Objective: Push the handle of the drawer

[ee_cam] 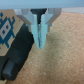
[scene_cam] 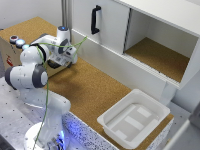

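Approach not yet begun, by my judgement: the gripper (ee_cam: 40, 40) hangs closed and empty over the cork desk (scene_cam: 90, 90). The black drawer handle (scene_cam: 95, 19) sits at the top centre of the exterior view; reaching it comes next.

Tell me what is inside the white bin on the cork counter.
The white bin looks empty: only its own moulded floor with raised rectangular panels shows. The strip of floor behind the near wall is hidden in the exterior view, so something flat there cannot be ruled out.
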